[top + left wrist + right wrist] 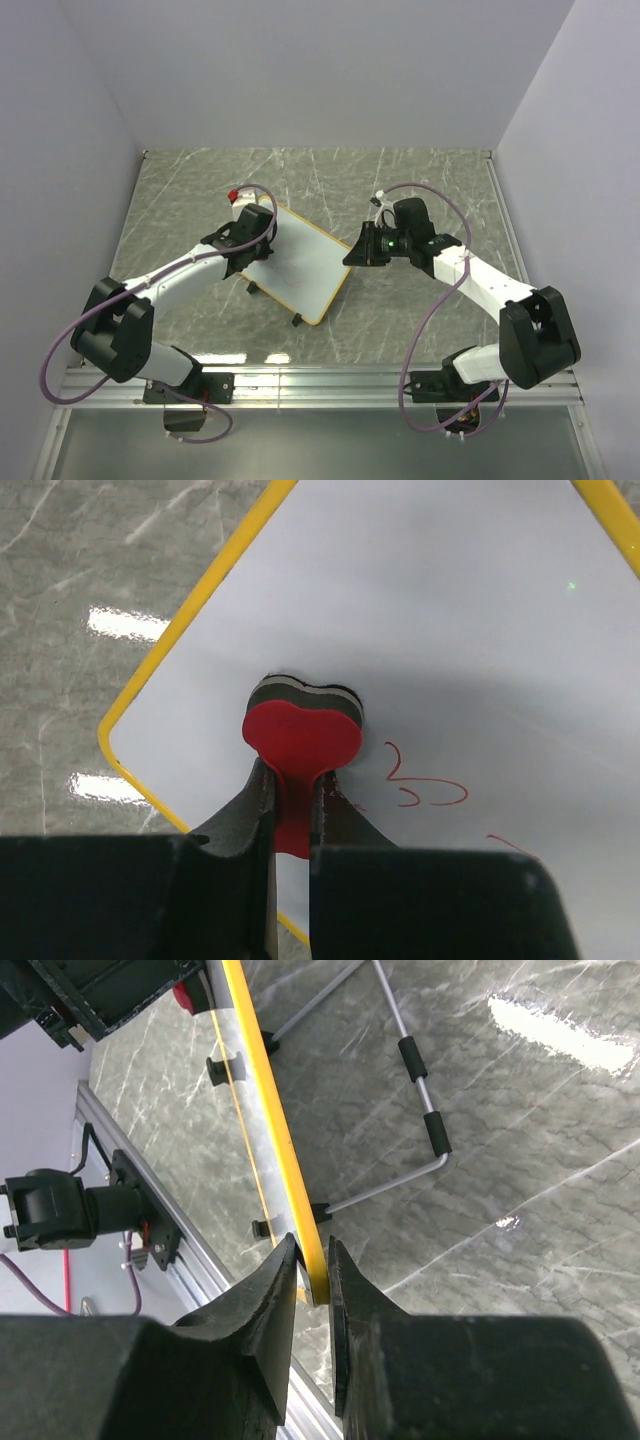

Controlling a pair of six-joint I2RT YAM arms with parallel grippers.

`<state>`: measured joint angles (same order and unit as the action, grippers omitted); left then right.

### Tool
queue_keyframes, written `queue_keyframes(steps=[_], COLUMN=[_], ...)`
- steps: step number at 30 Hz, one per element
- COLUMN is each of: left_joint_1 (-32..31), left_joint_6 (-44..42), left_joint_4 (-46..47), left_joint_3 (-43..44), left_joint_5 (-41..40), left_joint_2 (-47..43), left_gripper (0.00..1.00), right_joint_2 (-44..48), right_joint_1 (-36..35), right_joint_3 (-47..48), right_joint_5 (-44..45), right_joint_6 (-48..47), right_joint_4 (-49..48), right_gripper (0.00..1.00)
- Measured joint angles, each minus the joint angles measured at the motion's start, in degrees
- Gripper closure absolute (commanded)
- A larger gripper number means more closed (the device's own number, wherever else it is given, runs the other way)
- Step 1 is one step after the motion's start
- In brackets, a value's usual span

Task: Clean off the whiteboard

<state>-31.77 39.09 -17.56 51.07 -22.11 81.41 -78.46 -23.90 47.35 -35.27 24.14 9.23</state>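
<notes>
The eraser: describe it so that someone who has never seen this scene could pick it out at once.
On the grey marbled table is a yellow-framed whiteboard between the two arms. On its white surface, pinched in the left gripper, sits the eraser. It is the only heart-shaped block, red on top with dark layers beneath, beside thin red scribbles.

Lab test cell: bare white walls [300, 60], marble-look table [420, 190]
</notes>
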Motion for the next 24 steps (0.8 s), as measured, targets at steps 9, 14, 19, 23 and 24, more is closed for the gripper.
queue_keyframes(steps=[9, 14, 19, 23, 24], left_joint_1=[-7.9, -10.2, -8.9, -4.4, -2.4], left_joint_6=[-1.0, -1.0, -1.9, -2.1, -2.1], left_joint_4=[0.6, 0.9, -0.2, 0.3, 0.6], left_joint_3=[2.8, 6.1, 8.0, 8.2, 8.2], left_joint_5=[1.9, 5.9, 7.5, 9.7, 10.1], left_joint_2=[1.0, 2.1, 3.4, 3.6, 3.6], left_gripper=[1.0, 1.0, 1.0, 1.0, 1.0], right_joint_2=[0.2, 0.2, 0.2, 0.2, 0.2], right_joint_1=[0.0, 0.0, 0.0, -0.1, -0.1], right_joint_3=[0.0, 0.0, 0.0, 0.2, 0.2], right_joint_5=[0.1, 0.0, 0.0, 0.0, 0.0], right_joint_6=[0.0, -0.5, -0.9, -1.0, -1.1], right_joint_4=[0.9, 1.0, 1.4, 1.5, 1.5], right_gripper=[1.0, 1.0, 1.0, 1.0, 1.0])
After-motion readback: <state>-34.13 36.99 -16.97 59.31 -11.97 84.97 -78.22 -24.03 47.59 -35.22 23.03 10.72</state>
